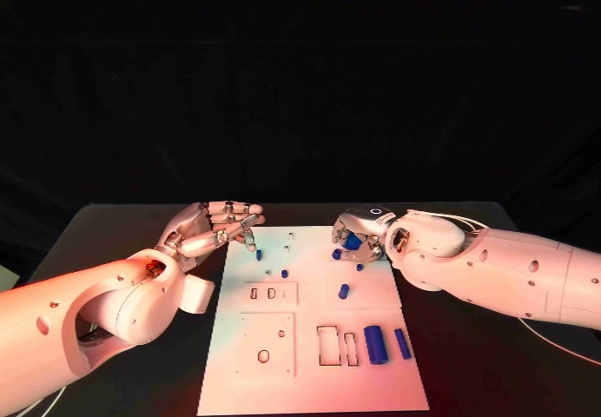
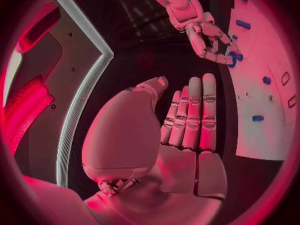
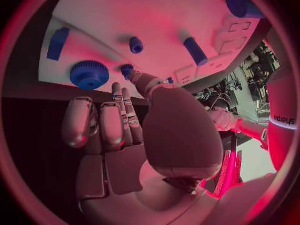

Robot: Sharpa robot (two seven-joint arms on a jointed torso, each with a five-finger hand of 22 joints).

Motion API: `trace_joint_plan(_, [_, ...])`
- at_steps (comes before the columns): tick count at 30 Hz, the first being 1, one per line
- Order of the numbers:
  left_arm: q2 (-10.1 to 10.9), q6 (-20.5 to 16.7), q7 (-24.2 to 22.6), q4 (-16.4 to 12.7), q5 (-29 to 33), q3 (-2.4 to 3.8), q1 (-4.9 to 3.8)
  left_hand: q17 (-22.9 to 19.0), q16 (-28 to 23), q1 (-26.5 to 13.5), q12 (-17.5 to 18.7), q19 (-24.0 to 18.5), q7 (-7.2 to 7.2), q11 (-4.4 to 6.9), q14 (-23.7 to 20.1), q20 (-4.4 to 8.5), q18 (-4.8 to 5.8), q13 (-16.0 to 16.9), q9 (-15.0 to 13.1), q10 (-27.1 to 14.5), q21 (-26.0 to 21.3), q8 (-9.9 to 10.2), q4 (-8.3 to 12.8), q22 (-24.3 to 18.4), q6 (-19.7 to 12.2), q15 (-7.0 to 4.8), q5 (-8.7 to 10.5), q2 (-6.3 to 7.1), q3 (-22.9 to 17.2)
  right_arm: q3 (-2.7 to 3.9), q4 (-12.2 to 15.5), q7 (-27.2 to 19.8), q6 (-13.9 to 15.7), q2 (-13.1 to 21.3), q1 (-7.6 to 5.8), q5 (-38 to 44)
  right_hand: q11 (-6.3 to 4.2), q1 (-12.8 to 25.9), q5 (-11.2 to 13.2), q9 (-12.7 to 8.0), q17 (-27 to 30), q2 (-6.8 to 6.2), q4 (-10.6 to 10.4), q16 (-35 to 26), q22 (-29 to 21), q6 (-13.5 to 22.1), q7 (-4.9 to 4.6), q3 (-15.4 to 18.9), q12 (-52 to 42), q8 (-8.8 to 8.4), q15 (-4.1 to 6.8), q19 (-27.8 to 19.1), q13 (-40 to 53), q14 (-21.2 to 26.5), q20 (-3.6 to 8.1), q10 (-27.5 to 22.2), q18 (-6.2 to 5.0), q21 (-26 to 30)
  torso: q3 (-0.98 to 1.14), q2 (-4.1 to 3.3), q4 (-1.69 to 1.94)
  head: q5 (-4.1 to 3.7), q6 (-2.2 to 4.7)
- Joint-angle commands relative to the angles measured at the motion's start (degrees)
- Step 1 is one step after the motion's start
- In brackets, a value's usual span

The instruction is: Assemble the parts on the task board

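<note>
the left hand [image 1: 215,228] hovers at the far left corner of the white task board [image 1: 313,365], fingers straight and close together, holding nothing. the right hand [image 1: 359,236] sits over the board's far right edge with fingers curled above a round blue gear [image 3: 89,74]; whether it grips the gear cannot be told. other blue parts [image 1: 374,344] lie by the board's near right corner.
</note>
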State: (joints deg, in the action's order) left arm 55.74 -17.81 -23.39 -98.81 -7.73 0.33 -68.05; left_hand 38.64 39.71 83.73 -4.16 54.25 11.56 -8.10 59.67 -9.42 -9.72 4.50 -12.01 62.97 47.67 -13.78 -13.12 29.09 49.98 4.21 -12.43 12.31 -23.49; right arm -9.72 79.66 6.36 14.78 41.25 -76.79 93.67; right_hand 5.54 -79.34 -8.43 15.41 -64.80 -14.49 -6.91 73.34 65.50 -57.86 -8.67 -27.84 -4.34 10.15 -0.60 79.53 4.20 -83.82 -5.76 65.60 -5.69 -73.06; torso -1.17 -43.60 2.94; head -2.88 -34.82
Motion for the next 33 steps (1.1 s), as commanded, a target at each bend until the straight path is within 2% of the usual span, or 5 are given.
trace_joint_plan(1, [-0.07, 1.58, -0.48, -0.09, 0.61, 0.06, -0.14, 0.07, 0.39, -0.53, 0.09, -0.37, 0.1, -0.05, -0.37, 0.06, -0.7, 0.08, -0.07, -0.3, 0.2, 0.32, -0.26, 0.06, -0.23, -0.08, 0.21, -0.12, -0.12, -0.02, -0.27, 0.2, -1.96, -0.35, 0.17, 0.9, -0.16, -0.38, -0.11, 0.14, -0.37, 0.18, -0.36, 0.64, 0.56, -0.42, 0.03, -0.3, -0.28, 0.24, -0.21, 0.47, 0.13, -2.37, -0.05, 0.67, 1.09, -0.6, 0.06, -0.17, -0.08, 0.16, 0.02])
trace_joint_plan(9, [-0.05, 1.71, -0.3, 0.0, 0.63, 0.06, -0.22, 0.1, 0.42, -0.5, 0.08, -0.44, 0.11, -0.07, -0.46, 0.05, -0.7, 0.09, -0.09, -0.34, 0.26, 0.33, -0.26, 0.11, -0.25, -0.07, 0.2, -0.2, -0.19, -0.03, -0.76, 0.17, -2.7, -0.92, 0.39, 0.9, -0.37, -0.41, -0.26, 0.44, -1.11, 0.49, -0.67, 1.55, 2.21, -0.84, 0.18, -0.89, -0.58, 0.53, -0.05, 0.98, 0.23, -2.47, 0.04, 1.61, 1.34, -1.79, 0.07, -0.26, -0.02, 0.35, -0.25])
trace_joint_plan(14, [-0.05, 1.8, -0.19, 0.08, 0.63, 0.06, -0.24, 0.12, 0.47, -0.47, 0.08, -0.49, 0.13, -0.08, -0.52, 0.03, -0.71, 0.1, -0.11, -0.38, 0.33, 0.33, -0.25, 0.15, -0.27, -0.06, 0.19, -0.28, -0.25, -0.04, -0.9, 0.12, -2.89, -1.1, 0.46, 0.88, -0.5, -0.32, -0.36, 0.65, -1.56, 0.82, -0.93, 2.06, 3.26, -1.14, 0.26, -1.31, -0.71, 0.75, 0.05, 1.3, 0.26, -2.5, 0.11, 2.16, 1.5, -2.52, 0.09, -0.4, -0.1, 0.46, -0.35])
trace_joint_plan(27, [-0.09, 2.15, 0.14, 0.18, 0.66, 0.06, -0.27, 0.17, 0.59, -0.35, 0.06, -0.59, 0.15, -0.09, -0.59, 0.02, -0.72, 0.12, -0.15, -0.43, 0.48, 0.34, -0.19, 0.25, -0.29, -0.06, 0.21, -0.48, -0.4, -0.04, -1.0, 0.28, -2.44, -1.54, 0.55, 0.88, -0.84, -0.46, -0.37, 1.2, -1.86, 1.65, -1.18, 2.69, 4.34, -1.82, 0.56, -2.26, -0.89, 1.31, 0.32, 1.49, 0.33, -2.46, 0.29, 3.28, 1.64, -3.28, 0.1, -0.56, -0.09, 0.58, -0.19])
trace_joint_plan(33, [-0.09, 2.31, 0.36, 0.27, 0.66, 0.06, -0.29, 0.2, 0.66, -0.27, 0.04, -0.63, 0.16, -0.1, -0.61, 0.01, -0.73, 0.13, -0.17, -0.45, 0.56, 0.34, -0.15, 0.3, -0.29, -0.06, 0.24, -0.56, -0.48, -0.03, -1.04, 0.59, -1.71, -1.86, 0.55, 0.91, -0.82, -0.21, -0.27, 1.29, -1.85, 1.61, -1.35, 2.75, 4.4, -1.85, 0.53, -2.22, -0.86, 1.36, 0.33, 1.47, 0.32, -2.44, 0.32, 3.37, 1.64, -3.32, 0.1, -0.64, -0.04, 0.7, 0.0])
